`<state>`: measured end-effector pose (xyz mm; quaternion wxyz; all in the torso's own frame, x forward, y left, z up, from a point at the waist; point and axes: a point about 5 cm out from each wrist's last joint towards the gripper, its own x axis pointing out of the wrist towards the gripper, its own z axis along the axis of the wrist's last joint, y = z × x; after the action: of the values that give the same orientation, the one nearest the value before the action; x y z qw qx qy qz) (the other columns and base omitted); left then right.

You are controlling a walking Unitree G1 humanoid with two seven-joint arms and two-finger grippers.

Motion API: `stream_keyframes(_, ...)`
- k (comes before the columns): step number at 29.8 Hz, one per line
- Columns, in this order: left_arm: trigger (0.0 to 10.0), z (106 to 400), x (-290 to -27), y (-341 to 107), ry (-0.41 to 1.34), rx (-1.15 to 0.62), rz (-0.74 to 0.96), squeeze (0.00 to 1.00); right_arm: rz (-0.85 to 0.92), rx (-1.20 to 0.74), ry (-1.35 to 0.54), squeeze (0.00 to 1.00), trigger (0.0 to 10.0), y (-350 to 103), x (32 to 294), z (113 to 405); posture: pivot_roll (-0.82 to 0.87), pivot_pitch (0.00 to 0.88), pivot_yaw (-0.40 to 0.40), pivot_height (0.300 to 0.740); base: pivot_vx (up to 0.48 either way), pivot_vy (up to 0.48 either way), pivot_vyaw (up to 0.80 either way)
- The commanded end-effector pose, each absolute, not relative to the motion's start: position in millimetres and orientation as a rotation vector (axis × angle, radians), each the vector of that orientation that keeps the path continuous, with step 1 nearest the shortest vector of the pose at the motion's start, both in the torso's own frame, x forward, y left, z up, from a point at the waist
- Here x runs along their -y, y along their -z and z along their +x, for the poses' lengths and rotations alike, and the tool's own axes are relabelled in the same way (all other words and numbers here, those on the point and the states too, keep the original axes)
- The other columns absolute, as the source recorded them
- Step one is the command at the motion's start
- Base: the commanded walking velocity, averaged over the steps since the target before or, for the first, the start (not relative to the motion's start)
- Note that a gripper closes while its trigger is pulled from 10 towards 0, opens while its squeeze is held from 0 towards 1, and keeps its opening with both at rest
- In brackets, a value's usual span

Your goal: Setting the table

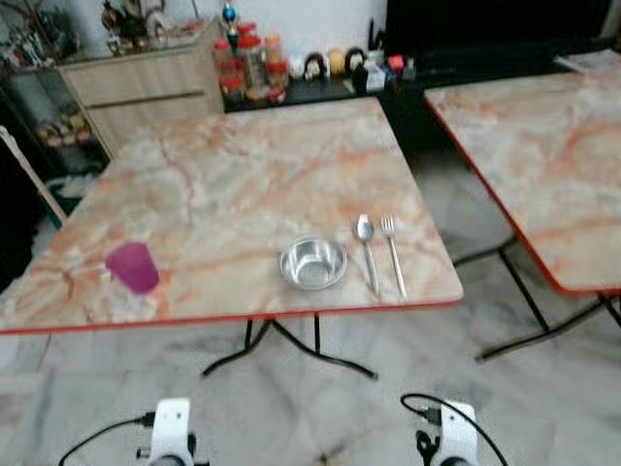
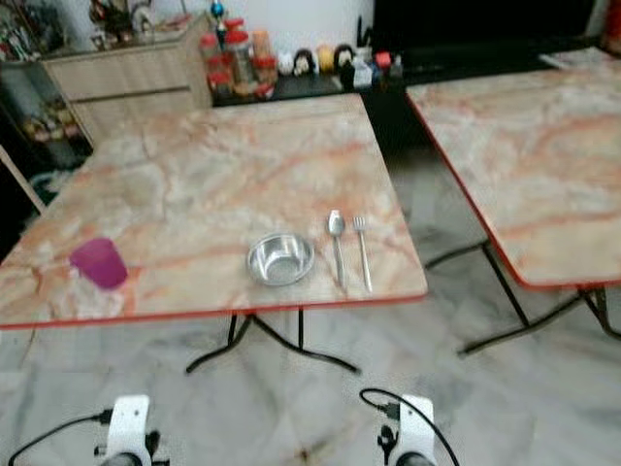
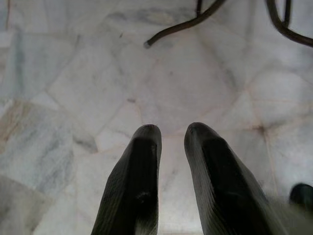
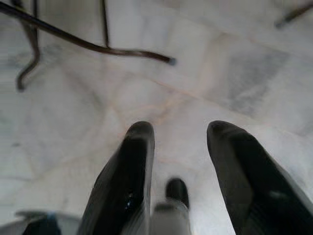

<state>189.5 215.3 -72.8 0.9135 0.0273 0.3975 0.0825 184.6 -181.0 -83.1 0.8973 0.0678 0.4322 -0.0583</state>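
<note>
A square marbled surface (image 1: 243,184) with a red edge stands ahead, and the place setting lies near its front right corner. A shiny metal bowl (image 1: 312,262) sits upright close to the front edge; just to its right a spoon (image 1: 367,250) and a fork (image 1: 393,252) lie side by side, near each other but not touching, their heads pointing away from the robot and their handles reaching toward the front edge. Well apart from them, near the front left of the same surface, stands a purple cup (image 1: 133,267). A 2nd marbled surface (image 1: 543,155) stands to the right across a gap of pale marble floor (image 1: 320,408). Beyond the far edge are a wooden cabinet (image 1: 146,87) and a low dark shelf with red-lidded jars (image 1: 247,63) and small figurines. Both arms hang low, short of the surface's front edge. The left claw (image 3: 172,132) points down at the floor tiles with its 2 fingers a narrow gap apart, holding nothing; black table legs (image 3: 195,19) curve past it. The right claw (image 4: 178,129) also hangs over the floor, its fingers spread wider and empty.
</note>
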Motion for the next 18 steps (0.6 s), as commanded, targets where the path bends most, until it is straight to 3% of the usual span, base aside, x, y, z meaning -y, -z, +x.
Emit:
stream_keyframes(1, 10.0, 188, -222, 72, -0.186, -0.821, 0.057, 0.0, 0.143, -0.889, 0.1, 0.0, 10.0, 82, 174, 187, 0.02, 0.0, 0.049, 0.732, 0.386, 0.0, 0.0)
stream_keyframes(7, 10.0, 187, -218, 73, -0.186, -0.816, 0.025, 0.0, 0.142, -0.888, 0.108, 0.0, 10.0, 81, 177, 189, 0.03, 0.0, 0.039, 0.732, 0.349, 0.0, 0.0)
stream_keyframes(18, 10.0, 147, -236, 86, -0.33, -0.867, -0.031, 0.0, 0.124, -0.892, 0.092, 0.0, 10.0, 81, 176, 190, 0.05, 0.0, 0.021, 0.732, 0.0, 0.0, 0.0)
